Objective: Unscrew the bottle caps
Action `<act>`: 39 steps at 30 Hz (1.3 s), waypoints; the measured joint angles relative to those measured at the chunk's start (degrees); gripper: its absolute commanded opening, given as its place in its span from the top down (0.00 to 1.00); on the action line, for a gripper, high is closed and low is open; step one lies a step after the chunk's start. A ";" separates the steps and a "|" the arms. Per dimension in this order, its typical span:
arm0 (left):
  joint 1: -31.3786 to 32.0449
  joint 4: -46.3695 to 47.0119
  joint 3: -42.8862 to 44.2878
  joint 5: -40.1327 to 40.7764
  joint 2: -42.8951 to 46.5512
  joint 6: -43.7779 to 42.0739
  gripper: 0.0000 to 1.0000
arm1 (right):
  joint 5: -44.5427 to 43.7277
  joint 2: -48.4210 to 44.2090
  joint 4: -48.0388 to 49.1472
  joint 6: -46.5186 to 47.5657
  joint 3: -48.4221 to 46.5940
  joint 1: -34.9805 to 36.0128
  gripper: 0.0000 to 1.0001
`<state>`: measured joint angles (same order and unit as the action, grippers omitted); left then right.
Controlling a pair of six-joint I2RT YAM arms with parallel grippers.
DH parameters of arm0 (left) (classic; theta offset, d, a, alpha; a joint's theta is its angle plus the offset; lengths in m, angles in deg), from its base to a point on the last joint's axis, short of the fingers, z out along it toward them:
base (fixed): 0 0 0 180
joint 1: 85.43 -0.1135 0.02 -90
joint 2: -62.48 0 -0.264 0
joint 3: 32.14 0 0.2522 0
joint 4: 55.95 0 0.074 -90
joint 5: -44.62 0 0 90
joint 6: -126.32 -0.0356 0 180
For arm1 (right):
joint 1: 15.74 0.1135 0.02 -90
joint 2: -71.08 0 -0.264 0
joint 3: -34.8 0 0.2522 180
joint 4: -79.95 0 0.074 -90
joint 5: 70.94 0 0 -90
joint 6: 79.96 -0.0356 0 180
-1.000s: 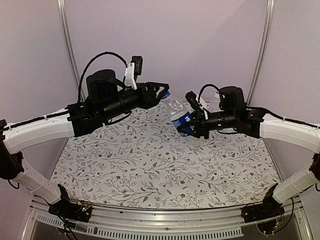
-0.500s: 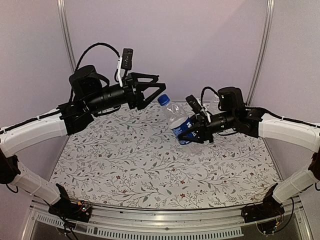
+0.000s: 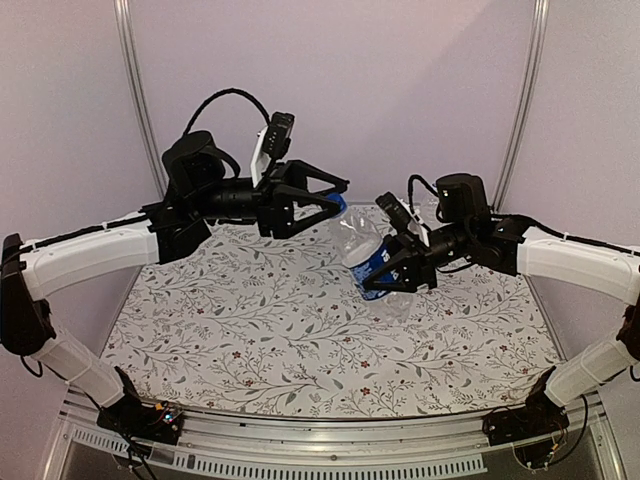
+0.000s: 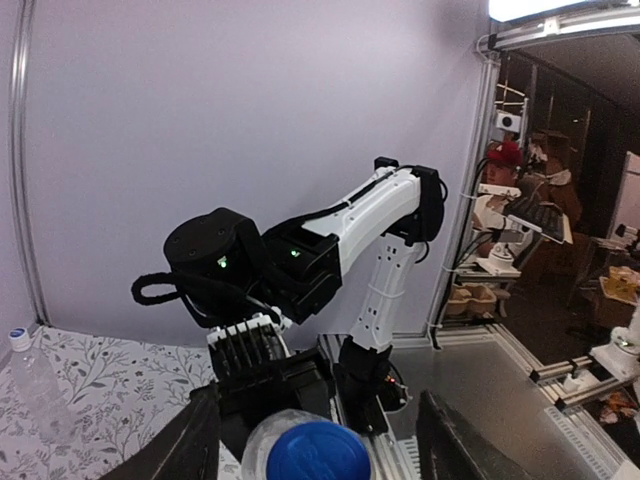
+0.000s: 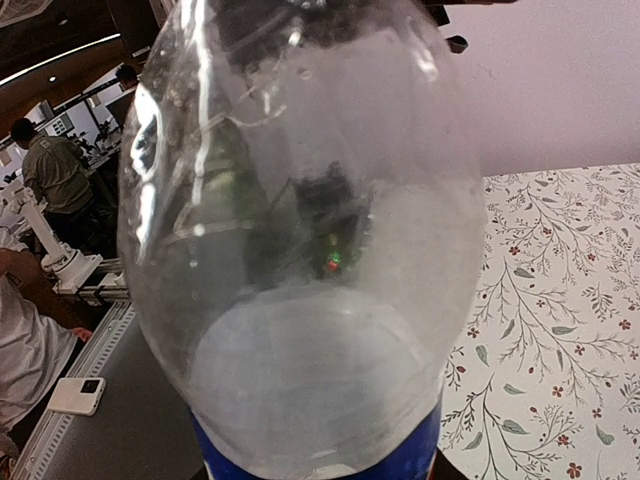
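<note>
Over at nine o'clock, the left arm point(image 3: 100, 250) reaches in above the flowered worktop point(image 3: 250, 340). The left jaws are spread open, with one finger point(image 4: 195, 440) on each side of the blue cap point(image 3: 338, 203). The left wrist camera shows a clear gap on both sides of that cap, so nothing is pinching it.

The cap sits on the neck of the labelled bottle point(image 3: 362, 243), which is held up off the worktop near the middle. It is tilted, cap end toward ten o'clock and base toward four o'clock.

Moving right, the right jaws are closed on that bottle, clamped across its blue label band point(image 3: 372, 268). The right arm point(image 3: 570, 255) comes in from three o'clock. Through the right wrist camera the bottle's clear body fills nearly the whole view, with the blue band just showing at six o'clock.

One more to spot: at the nine o'clock edge of the left wrist view, the plain bottle point(image 4: 30, 385) stands upright on the worktop. Its blue cap point(image 4: 17, 338) is on, and it is well apart from both sets of jaws.
</note>
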<state>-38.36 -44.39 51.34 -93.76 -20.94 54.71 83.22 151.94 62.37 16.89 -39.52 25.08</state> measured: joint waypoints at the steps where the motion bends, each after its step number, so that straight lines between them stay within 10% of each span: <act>1: 0.00 0.44 0.15 -0.74 -0.42 0.39 0.42 | 0.20 0.00 0.00 0.00 0.00 0.00 0.64; 23: -0.26 3.54 -0.35 -0.79 -1.95 2.54 0.94 | -2.89 0.35 0.85 -0.42 0.00 0.00 0.65; 39: 8.33 -13.86 -1.49 49.05 3.74 13.68 0.79 | -23.93 0.39 0.63 0.24 -0.35 0.52 0.65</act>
<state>-30.03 -58.25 49.85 -44.72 -17.20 68.39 59.29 152.34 63.00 17.13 -39.86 25.60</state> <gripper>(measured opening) 0.275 0.350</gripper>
